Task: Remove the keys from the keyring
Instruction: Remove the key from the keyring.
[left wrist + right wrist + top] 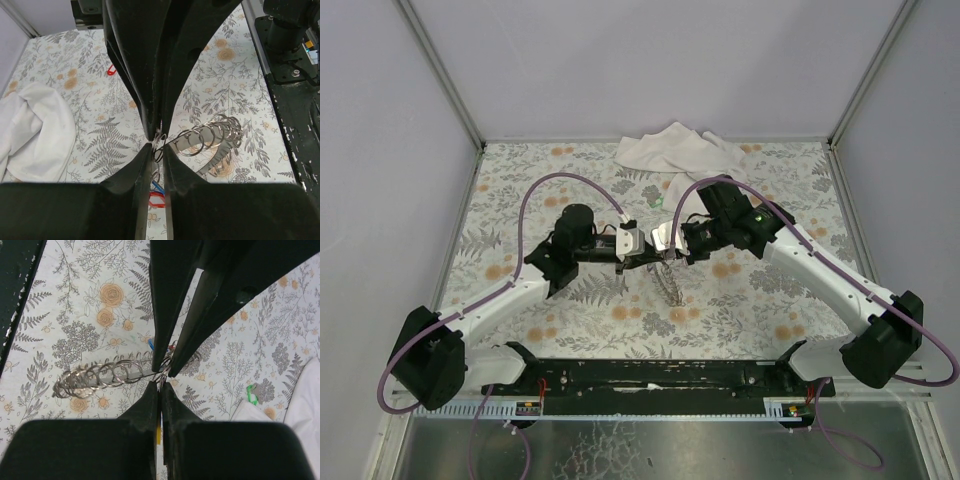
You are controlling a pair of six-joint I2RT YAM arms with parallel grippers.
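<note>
The keyring, a chain of silvery rings, hangs between my two grippers and sags above the table. My left gripper is shut on a ring at the chain's end. Blue and red keys show in the gap below its fingertips. My right gripper meets it tip to tip and is shut on a neighbouring ring. A yellow sliver shows between its fingers. The chain trails left in the right wrist view and right in the left wrist view. A loose red key and a loose green key lie on the table.
A crumpled white cloth lies at the back of the floral table, and it also shows in the left wrist view. The green key lies next to its edge. White walls enclose the table on three sides. A black rail runs along the near edge.
</note>
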